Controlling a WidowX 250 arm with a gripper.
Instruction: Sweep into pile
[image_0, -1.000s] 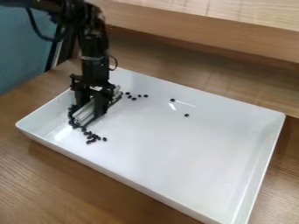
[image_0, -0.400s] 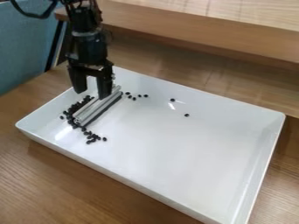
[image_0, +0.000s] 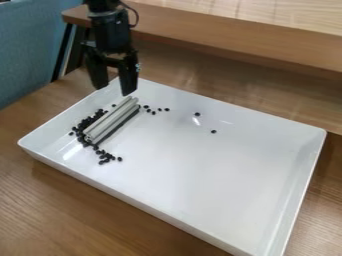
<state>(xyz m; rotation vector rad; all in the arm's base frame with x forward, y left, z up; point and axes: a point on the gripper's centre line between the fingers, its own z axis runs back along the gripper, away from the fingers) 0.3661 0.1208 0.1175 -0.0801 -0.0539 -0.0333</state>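
We see the gripper (image_0: 114, 89) with its fingers parted and nothing between them, above the far end of the grey ribbed sweeper (image_0: 112, 120), which lies slantwise at the left end of the white tray (image_0: 200, 175), dark beads (image_0: 85, 123) crowded along its left side. We judge the sweeper light and stiff, apt to slide or roll on the slick tray, so we would pinch it squarely across its width near mid-length; the beads look small and hard, likely to skitter, and are better pushed than picked.
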